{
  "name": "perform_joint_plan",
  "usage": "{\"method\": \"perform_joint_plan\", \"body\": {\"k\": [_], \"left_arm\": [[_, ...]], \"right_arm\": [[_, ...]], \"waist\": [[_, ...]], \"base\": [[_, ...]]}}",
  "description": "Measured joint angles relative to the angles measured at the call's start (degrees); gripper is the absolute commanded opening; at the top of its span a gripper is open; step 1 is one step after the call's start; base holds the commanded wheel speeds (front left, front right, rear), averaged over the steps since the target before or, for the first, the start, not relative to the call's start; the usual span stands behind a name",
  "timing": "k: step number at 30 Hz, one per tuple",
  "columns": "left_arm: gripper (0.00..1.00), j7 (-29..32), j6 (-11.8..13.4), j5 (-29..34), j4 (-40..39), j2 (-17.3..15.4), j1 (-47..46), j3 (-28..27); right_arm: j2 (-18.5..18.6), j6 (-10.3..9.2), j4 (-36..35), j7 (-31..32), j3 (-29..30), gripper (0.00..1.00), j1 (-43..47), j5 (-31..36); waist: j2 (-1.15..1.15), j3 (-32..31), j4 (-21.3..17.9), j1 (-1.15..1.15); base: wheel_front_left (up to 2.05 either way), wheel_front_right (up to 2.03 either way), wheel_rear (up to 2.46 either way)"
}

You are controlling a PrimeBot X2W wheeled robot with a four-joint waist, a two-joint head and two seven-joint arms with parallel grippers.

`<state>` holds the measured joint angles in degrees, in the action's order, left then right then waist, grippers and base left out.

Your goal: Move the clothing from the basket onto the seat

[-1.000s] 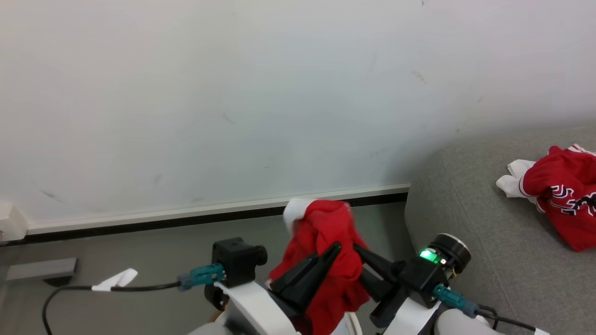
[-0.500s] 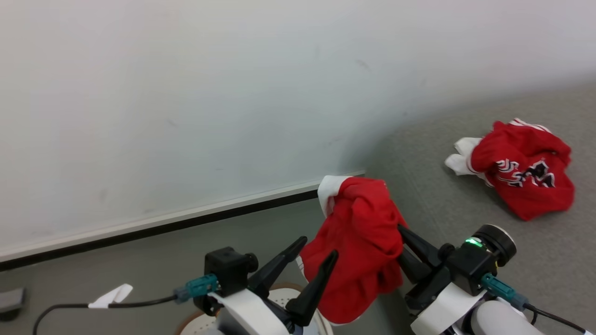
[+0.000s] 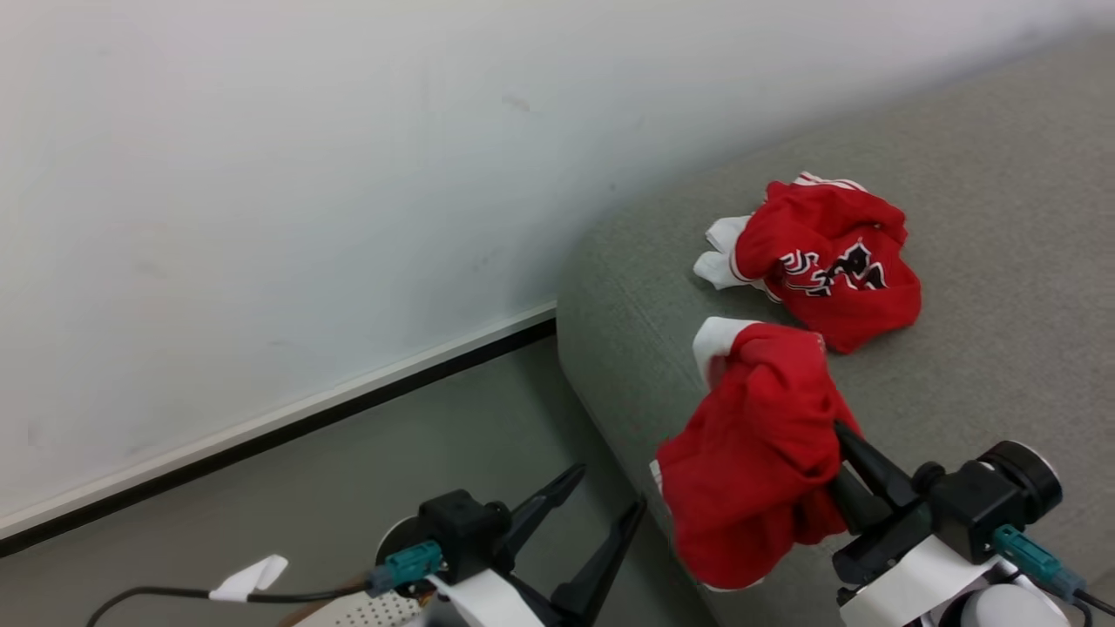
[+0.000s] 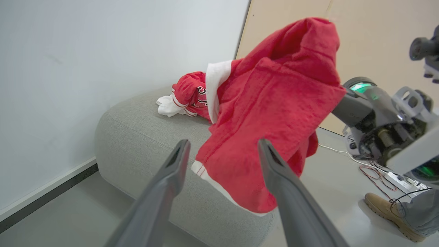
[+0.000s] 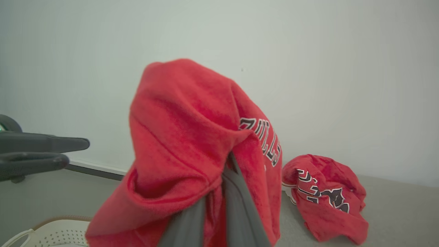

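Plainly, crumpled red clothing (image 3: 758,453) shows white trim.

Right gripper (image 3: 838,466) up, fingers pinched on clothing (image 3: 758,435); left gripper (image 3: 607,492) lower, fingers spread, empty.

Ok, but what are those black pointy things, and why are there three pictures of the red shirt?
The black pointy things are a robot's fingers. It has two arms, each ending in a gripper, like a hand with two fingers. One picture comes from a camera on its head, looking down. The other two come from cameras on its wrists, looking along the fingers. The right gripper is pinched shut on a red jersey and holds it up near the edge of the grey sofa. The left gripper is open and holds nothing. A second red jersey lies crumpled on the sofa. The white basket peeks in at the bottom of the right wrist picture.
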<state>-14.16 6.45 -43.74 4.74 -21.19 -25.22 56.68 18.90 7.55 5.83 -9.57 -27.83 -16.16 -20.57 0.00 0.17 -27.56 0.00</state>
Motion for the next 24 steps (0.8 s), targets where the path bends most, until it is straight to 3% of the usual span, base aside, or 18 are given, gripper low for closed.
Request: {"method": "perform_joint_plan", "body": {"k": [8,12,18,24], "left_arm": [[1.0,-0.32,-1.13,0.89,1.6,1.38,-0.7,0.37],[1.0,0.11,-1.13,1.89,0.78,0.59,-3.99,-0.52],[1.0,2.4,-2.03,4.43,-2.14,-2.52,-10.27,-1.79],[1.0,4.0,-2.36,5.58,-5.19,-5.35,-15.43,-4.0]], "right_arm": [[-0.67,0.0,-0.35,0.52,5.05,0.0,1.0,-0.18],[-2.25,0.0,1.57,-0.21,10.09,0.0,-3.22,-2.25],[-2.33,0.0,6.87,-1.6,21.51,0.0,-15.72,-3.35],[0.35,0.0,13.22,-0.94,35.99,0.0,-29.27,-0.75]], "waist": [[0.0,2.15,-0.89,0.0],[0.0,5.27,-0.11,0.0],[0.0,12.53,2.15,0.01],[0.0,21.04,5.83,0.01]], "base": [[0.0,0.0,0.0],[0.0,0.0,0.0],[0.0,0.0,0.0],[0.0,0.0,0.0]]}}
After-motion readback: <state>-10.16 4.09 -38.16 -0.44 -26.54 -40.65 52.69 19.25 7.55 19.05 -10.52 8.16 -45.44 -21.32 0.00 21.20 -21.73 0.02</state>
